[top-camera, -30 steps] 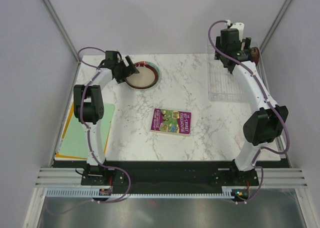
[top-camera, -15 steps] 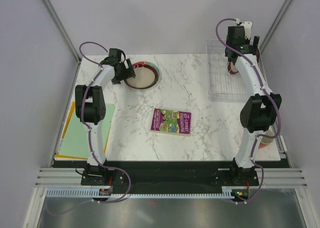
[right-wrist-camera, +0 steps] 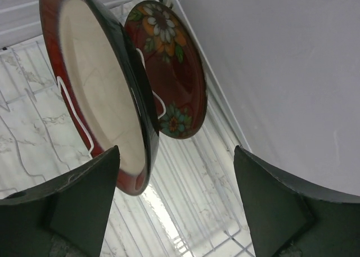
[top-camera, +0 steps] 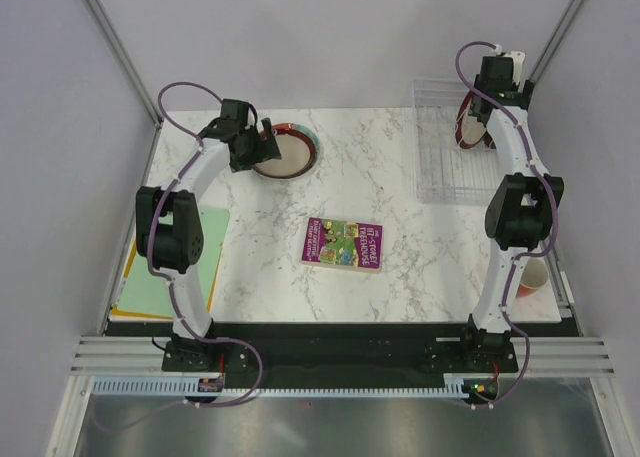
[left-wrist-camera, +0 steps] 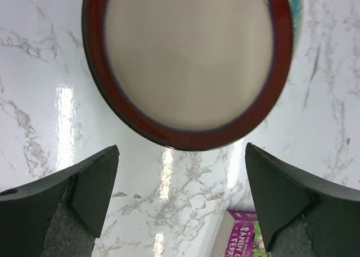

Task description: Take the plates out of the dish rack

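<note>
Top external view: right jaws, spread wide, have swung to the far end of the clear wire-ribbed dish rack [top-camera: 445,172], lining up on its two upright brown plates [right-wrist-camera: 101,94]; left jaws wide too.

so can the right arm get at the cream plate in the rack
Probably yes. The right gripper is open over the rack, and the cream plate stands on edge ahead of its fingertips, off to the left, nothing over it. The floral plate close behind could crowd one finger.
</note>
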Motion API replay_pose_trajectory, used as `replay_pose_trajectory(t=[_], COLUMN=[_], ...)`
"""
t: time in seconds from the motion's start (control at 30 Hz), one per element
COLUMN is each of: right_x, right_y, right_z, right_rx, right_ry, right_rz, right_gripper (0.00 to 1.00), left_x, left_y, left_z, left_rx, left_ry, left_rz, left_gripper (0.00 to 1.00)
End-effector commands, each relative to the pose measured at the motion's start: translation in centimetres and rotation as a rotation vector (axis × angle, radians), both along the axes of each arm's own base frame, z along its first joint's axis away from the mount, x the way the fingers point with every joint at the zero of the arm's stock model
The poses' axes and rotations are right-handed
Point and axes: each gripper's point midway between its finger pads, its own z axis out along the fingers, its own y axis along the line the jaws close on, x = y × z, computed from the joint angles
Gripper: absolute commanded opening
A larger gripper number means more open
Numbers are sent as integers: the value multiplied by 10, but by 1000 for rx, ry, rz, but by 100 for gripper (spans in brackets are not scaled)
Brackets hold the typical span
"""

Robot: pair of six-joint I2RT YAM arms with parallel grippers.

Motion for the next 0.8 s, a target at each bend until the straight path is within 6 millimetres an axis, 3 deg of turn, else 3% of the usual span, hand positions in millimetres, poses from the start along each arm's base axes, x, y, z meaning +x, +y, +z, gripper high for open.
replay_pose_trajectory(t=[0.0,0.13,0.33,0.43,0.53,0.77], right_x=[27,39,53,56,52,32], right_y=[3,5,9,11,9,9], right_z=[2,-11,-27,-27,-20,41], right_rx=[51,91,146,150,127,-61], right_ry=[-82,-92,-106,-116,-122,-200], right_rz=[59,88,121,129,110,21], right_gripper=[85,78,46,2,0,0], left_x=[1,-3,-7,-10,-12,-14], left_y=[-15,-22,-30,-33,-36,-46], left_z=[49,53,48,43,42,48], left_rx=[-86,-114,-129,-137,-142,-155], left_ry=[-138,-155,-149,-141,-139,-151], left_rz=[-34,-49,-67,-72,-79,-94], left_gripper=[100,100,100,100,100,100])
